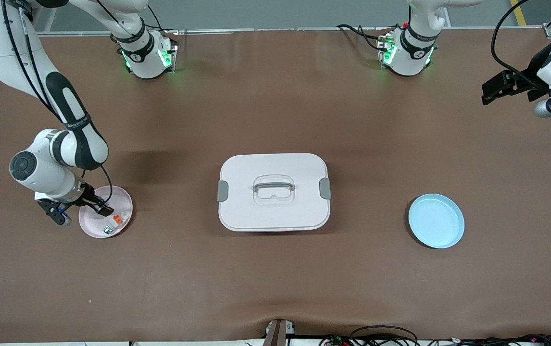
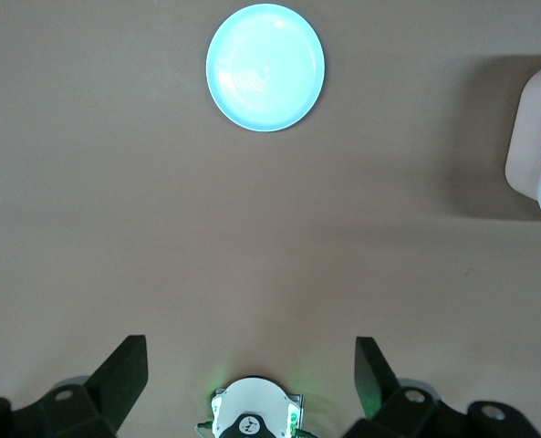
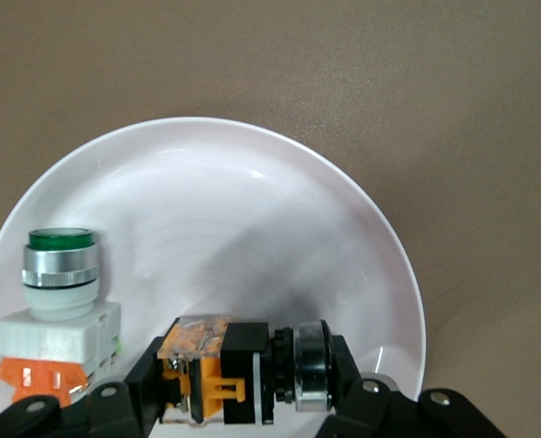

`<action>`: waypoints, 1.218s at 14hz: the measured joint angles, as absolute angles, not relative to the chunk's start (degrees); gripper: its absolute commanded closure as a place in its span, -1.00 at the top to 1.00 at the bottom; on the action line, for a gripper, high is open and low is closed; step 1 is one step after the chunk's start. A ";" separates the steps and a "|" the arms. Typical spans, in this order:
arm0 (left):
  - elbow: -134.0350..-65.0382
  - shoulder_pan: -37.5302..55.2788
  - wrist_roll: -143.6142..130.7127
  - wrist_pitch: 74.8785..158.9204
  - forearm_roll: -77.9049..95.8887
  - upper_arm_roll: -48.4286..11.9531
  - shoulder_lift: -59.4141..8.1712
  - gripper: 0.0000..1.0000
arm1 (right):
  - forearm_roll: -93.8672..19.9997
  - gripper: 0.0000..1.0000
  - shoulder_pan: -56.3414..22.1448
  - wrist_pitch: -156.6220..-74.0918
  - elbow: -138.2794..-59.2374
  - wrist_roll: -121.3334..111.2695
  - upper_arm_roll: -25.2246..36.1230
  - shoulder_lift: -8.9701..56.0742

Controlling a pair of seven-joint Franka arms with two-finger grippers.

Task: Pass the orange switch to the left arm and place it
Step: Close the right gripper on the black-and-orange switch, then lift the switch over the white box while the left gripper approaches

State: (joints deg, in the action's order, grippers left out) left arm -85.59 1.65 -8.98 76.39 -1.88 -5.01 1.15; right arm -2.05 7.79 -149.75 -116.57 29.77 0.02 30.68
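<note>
Orange switch [image 3: 220,370], one of two we count on the pink plate [image 3: 252,201], sits clamped in our right gripper [image 3: 243,383]. One box [image 1: 273,192] stands between that plate and one blue plate [image 1: 436,220]; our left gripper [image 2: 252,374] waits, fingers apart.

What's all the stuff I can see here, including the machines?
Large white plastic box with grey side latches: one, white, middle of the table.
Round pale pink plate: one, pink, at the right arm's end of the table.
Black and orange switch: one, on the pink plate, between the right gripper's fingers.
White push-button with green cap and orange base: one, on the pink plate beside the orange switch.
Round light blue plate: one, toward the left arm's end, bare.
Right gripper: black, shut on the orange switch.
Left gripper: black, open, waiting above the table.
</note>
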 measured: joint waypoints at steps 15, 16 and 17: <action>-84.36 1.51 -8.82 76.75 -3.72 -3.81 0.06 1.00 | -14.37 -1.00 7.54 -127.71 -108.50 29.67 -0.40 27.22; -84.35 1.56 -8.82 76.75 -3.72 -3.82 0.04 1.00 | -15.50 -1.00 7.51 -125.42 -107.40 29.98 -0.42 26.77; -84.35 1.63 -8.82 76.75 -3.72 -3.83 -0.01 1.00 | -16.26 -1.00 7.39 -123.55 -106.53 30.78 -0.45 26.20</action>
